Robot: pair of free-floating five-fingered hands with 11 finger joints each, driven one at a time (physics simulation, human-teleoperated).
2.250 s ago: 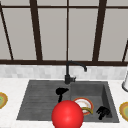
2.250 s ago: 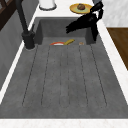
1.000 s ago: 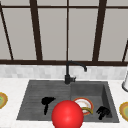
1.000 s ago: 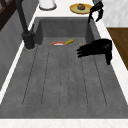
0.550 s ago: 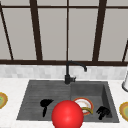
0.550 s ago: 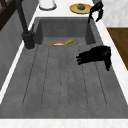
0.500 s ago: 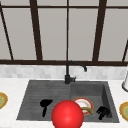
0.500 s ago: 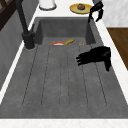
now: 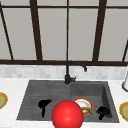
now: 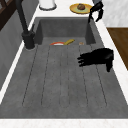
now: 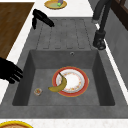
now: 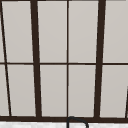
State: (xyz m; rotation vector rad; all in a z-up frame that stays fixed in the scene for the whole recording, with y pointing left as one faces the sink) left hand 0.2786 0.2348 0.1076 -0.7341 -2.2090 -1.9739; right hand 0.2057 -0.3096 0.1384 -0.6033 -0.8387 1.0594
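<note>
The left hand (image 9: 44, 104) hovers over the ribbed drainboard (image 10: 62, 80) of the grey sink (image 9: 32, 86), palm down with its fingers stretched flat and holding nothing; the left side view shows it (image 10: 96, 58) near the front edge, above the ridges. The right hand (image 9: 103, 111) hangs at the front right corner of the basin, its fingers drooping loosely and closed on nothing, and in the right side view it (image 11: 10, 71) sits just over the basin's front wall. On the basin floor, a banana (image 11: 59, 85) lies across the rim of a white plate with a red and orange border (image 11: 75, 81), one end on the plate and the other reaching toward a small round object (image 11: 37, 91) that is nearest to this hand and too small to identify. The banana looks light and soft, curved, and likely to bruise under a hard squeeze, so a gentle wrap round its thick middle would probably suit best; the plate looks stiff, breakable and slippery, best taken by its rim. A red ball (image 9: 67, 115) sits in the foreground of the front view, a black faucet (image 9: 71, 72) stands behind the sink, and yellow dishes (image 10: 80, 8) rest on the white counter (image 10: 62, 123).
</note>
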